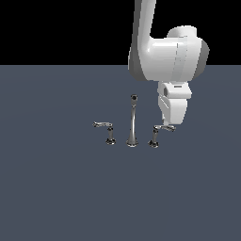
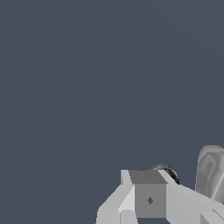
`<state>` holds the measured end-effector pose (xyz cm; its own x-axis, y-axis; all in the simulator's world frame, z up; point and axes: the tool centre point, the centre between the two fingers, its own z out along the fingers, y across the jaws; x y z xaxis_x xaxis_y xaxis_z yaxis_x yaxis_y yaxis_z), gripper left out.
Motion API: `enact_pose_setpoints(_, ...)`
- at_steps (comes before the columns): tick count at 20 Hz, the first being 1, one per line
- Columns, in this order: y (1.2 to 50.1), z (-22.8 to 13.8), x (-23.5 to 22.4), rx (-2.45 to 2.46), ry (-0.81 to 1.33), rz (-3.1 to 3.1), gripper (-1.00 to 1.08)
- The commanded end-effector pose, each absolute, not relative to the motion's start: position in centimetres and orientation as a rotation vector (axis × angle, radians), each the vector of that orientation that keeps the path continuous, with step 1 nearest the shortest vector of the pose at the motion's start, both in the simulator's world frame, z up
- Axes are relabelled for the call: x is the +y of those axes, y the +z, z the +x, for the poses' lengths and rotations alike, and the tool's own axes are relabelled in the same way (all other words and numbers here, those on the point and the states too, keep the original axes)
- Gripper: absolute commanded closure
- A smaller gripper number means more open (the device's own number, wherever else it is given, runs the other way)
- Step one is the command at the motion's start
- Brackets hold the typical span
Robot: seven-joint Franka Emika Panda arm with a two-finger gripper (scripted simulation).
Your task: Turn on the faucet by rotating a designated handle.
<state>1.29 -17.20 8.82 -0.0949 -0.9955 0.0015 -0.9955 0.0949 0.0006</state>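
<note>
The faucet is a small chrome three-piece set standing on the floor in the exterior view. Its tall slender spout [image 1: 132, 121] with a dark tip stands in the middle. The handle [image 1: 157, 133], with a leaning post and a broad flat lever, stands on the exterior view's right of the spout. My gripper [image 1: 170, 124] hangs right at the outer end of that lever, with no gap showing between its fingers and nothing held. In the wrist view the fingers [image 2: 149, 197] sit in front of a round chrome part [image 2: 166, 170], with a chrome lever [image 2: 212, 173] beside them.
The other chrome handle [image 1: 106, 130], with an upright post and a thinner lever, stands on the exterior view's left of the spout. The dark grey floor [image 1: 56, 188] stretches flat all around. The white arm [image 1: 164, 56] reaches down from above.
</note>
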Motion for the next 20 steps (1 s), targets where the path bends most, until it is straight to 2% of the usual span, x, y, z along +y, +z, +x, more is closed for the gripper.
enact_pose_setpoints(1,8.5,1.4,-17.5,-2.339,0.001,2.095,1.08)
enact_pose_setpoints(9,8.6,1.4,-17.5,-2.339,0.0,2.097,1.08)
enact_pose_setpoints(20,8.6,-2.4,-18.6,-2.339,0.0,2.097,1.08)
